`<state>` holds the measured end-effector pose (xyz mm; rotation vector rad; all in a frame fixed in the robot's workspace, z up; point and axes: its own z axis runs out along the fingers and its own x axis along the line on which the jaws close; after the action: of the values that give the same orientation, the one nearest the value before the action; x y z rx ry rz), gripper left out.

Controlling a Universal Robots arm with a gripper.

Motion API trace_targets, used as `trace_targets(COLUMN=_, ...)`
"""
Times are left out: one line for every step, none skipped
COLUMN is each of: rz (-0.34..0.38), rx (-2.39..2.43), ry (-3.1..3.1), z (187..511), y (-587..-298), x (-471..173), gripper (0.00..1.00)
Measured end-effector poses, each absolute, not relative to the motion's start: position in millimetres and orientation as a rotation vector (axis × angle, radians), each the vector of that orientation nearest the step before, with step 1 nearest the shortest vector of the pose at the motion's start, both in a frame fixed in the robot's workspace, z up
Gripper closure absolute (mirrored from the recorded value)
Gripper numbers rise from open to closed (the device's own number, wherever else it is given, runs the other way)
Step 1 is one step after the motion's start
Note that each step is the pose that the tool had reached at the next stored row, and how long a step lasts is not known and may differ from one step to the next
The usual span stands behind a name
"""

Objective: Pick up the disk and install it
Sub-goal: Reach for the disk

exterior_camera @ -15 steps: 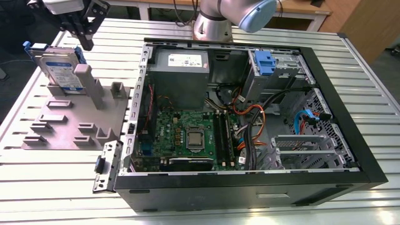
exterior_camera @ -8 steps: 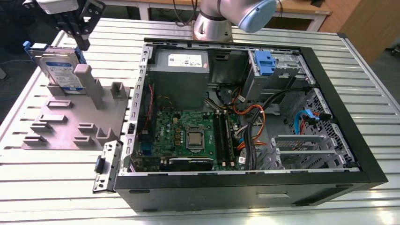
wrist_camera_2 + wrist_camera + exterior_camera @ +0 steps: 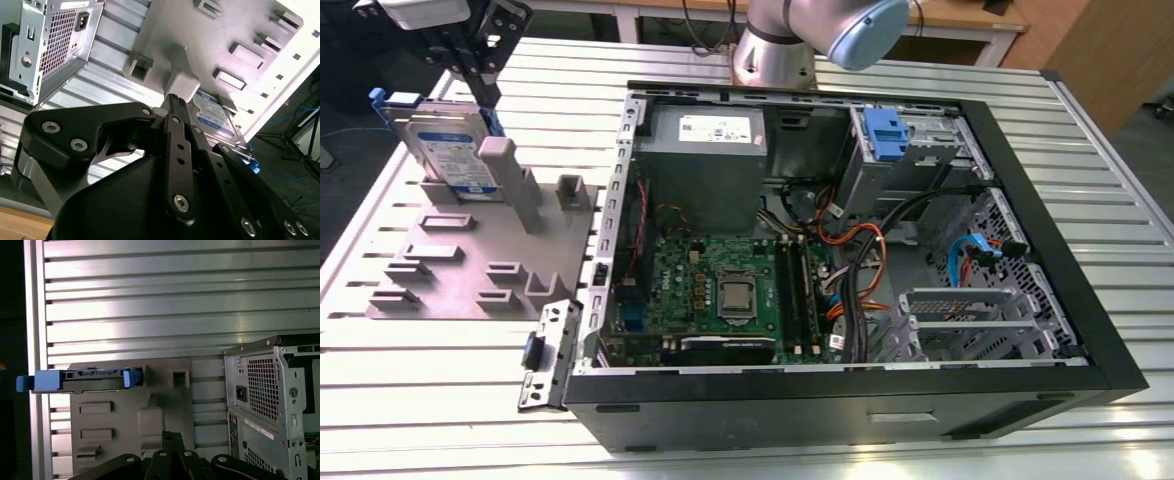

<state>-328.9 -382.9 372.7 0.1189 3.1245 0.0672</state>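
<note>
The disk [image 3: 450, 150], a silver drive with a white-and-blue label in a blue carrier, stands on edge in a slot of the grey fixture plate [image 3: 467, 255] at the exterior view's left. My gripper [image 3: 483, 92] hangs above the grey post beside the disk, apart from it. Its fingers look shut, with nothing between them. In the second wrist view the gripper [image 3: 172, 98] points at the post below it. The first wrist view looks past the gripper [image 3: 169, 434] to the disk [image 3: 82, 380], seen edge-on across the fixture plate [image 3: 165, 390].
An open computer case [image 3: 1067, 250] lies on the slatted metal table [image 3: 427, 400], at the exterior view's right of the fixture. Inside are a grey power supply [image 3: 707, 150], a motherboard [image 3: 720, 290], cables and a fixed blue caddy [image 3: 887, 135]. The arm's base [image 3: 781, 50] stands behind the case.
</note>
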Motion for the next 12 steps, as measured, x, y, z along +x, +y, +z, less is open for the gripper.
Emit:
trace_targets(rz=0.067, rx=0.119, ry=3.125, z=372.6, y=-382.9, x=-328.9, gripper=0.89)
trace_targets(rz=0.067, rx=0.119, ry=3.125, z=372.7, y=-382.9, x=-328.9, gripper=0.89)
trace_targets(rz=0.067, rx=0.119, ry=3.125, z=372.6, y=-382.9, x=-329.1, gripper=0.89)
trace_targets(rz=0.067, rx=0.119, ry=3.125, z=372.6, y=-382.9, x=-329.2, gripper=0.89)
trace_targets(rz=0.067, rx=0.119, ry=3.125, z=372.6, y=-382.9, x=-329.2, gripper=0.89)
trace_targets(rz=0.067, rx=0.119, ry=3.125, z=372.6, y=-382.9, x=-329.3, gripper=0.89)
trace_targets(rz=0.067, rx=0.119, ry=3.125, z=372.6, y=-382.9, x=-329.6, gripper=0.89)
trace_targets(rz=0.067, rx=0.119, ry=3.125, z=372.6, y=-382.9, x=-329.8, gripper=0.89)
trace_targets(rz=0.067, rx=0.119, ry=3.125, z=372.6, y=-382.9, x=-330.2, gripper=0.89)
trace_targets(rz=0.067, rx=0.119, ry=3.125, z=372.7, y=-382.9, x=-330.7, gripper=0.89)
trace_targets(rz=0.067, rx=0.119, ry=3.125, z=372.6, y=-382.9, x=-331.1, gripper=0.89)
trace_targets(rz=0.067, rx=0.119, ry=3.125, z=372.6, y=-382.9, x=-331.5, gripper=0.89)
